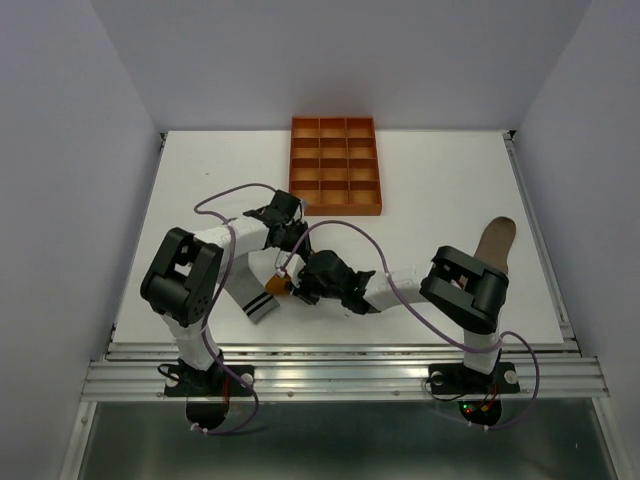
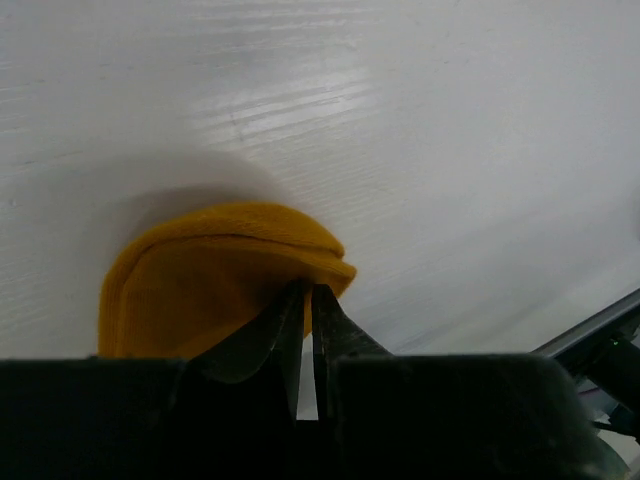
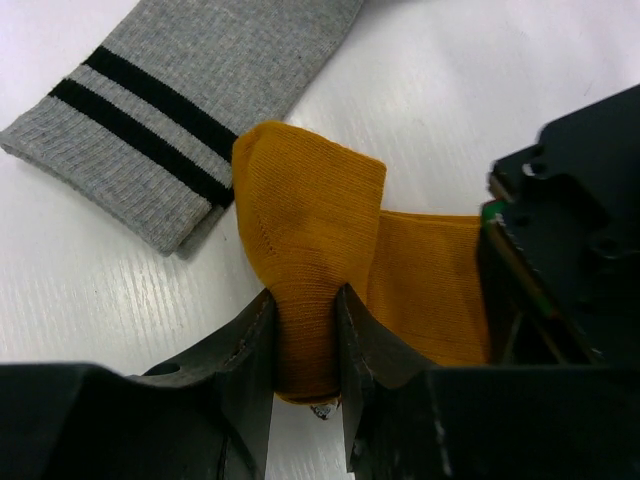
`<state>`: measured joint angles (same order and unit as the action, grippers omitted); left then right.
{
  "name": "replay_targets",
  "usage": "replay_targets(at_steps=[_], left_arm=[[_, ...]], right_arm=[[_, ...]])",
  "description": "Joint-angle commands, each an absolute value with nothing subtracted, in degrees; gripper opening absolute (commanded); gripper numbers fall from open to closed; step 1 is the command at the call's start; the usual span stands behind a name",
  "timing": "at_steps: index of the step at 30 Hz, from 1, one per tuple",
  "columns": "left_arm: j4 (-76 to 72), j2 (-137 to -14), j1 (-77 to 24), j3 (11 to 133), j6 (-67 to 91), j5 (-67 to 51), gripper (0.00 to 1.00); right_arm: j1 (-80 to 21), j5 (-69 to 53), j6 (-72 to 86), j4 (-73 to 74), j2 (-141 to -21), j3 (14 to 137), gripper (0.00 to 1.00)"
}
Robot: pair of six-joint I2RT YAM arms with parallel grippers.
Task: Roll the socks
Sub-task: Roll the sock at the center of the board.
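From above, mustard sock (image 1: 279, 285) bunched on the near tabletop (image 1: 440, 180), touching grey sock (image 1: 255, 302), taupe sock (image 1: 495, 245) well apart at right, left wrist, left tool (image 2: 308, 292) nearly closed at mustard sock's edge, grip unclear, right wrist, right tool (image 3: 305, 297) clamped on mustard sock's fold

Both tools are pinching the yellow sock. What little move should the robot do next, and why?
Probably twist the right tool to roll the yellow sock a little toward the left tool. The right tool clamps a folded-over bit, and the left tool pinches the sock's edge, so it seems held steady for rolling.
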<state>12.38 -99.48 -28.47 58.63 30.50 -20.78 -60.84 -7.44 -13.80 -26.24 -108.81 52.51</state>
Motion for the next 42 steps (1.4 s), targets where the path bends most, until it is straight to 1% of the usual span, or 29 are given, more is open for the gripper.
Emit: replay_targets(at_steps=[1, 7, 15, 19, 23, 29, 34, 42], left_arm=[[14.1, -100.9, -28.5, 58.6, 29.9, -16.0, 0.2], [15.2, -105.1, -28.5, 60.6, 31.0, -10.6, 0.15], [16.9, -106.4, -28.5, 62.5, 34.0, -2.6, 0.13], [17.2, -106.8, -28.5, 63.3, 34.7, -1.6, 0.13], [17.1, -107.1, -28.5, 63.8, 34.7, -1.9, 0.13], [16.7, -107.2, -28.5, 63.9, 34.8, -2.1, 0.12], [14.4, -106.0, -28.5, 64.3, 35.0, -3.9, 0.12], [13.4, -105.5, -28.5, 66.3, 34.4, -2.9, 0.13]], right_arm=[[-60.8, -11.0, -12.2, -20.7, -109.7, 50.1, 0.01], [-60.8, -11.9, -8.5, -20.7, -107.5, 47.6, 0.01], [-60.8, -13.4, -0.1, -18.6, -104.8, 45.9, 0.01], [-60.3, -15.6, 5.8, -15.8, -104.0, 46.7, 0.01], [-58.5, -20.3, 9.9, -14.7, -104.9, 47.4, 0.01], [-50.0, -34.4, 18.2, -14.3, -107.6, 47.8, 0.01], [-46.5, -39.5, 22.6, -14.4, -109.9, 48.4, 0.01], [-42.5, -46.3, 31.9, -13.7, -114.1, 50.0, 0.01]])
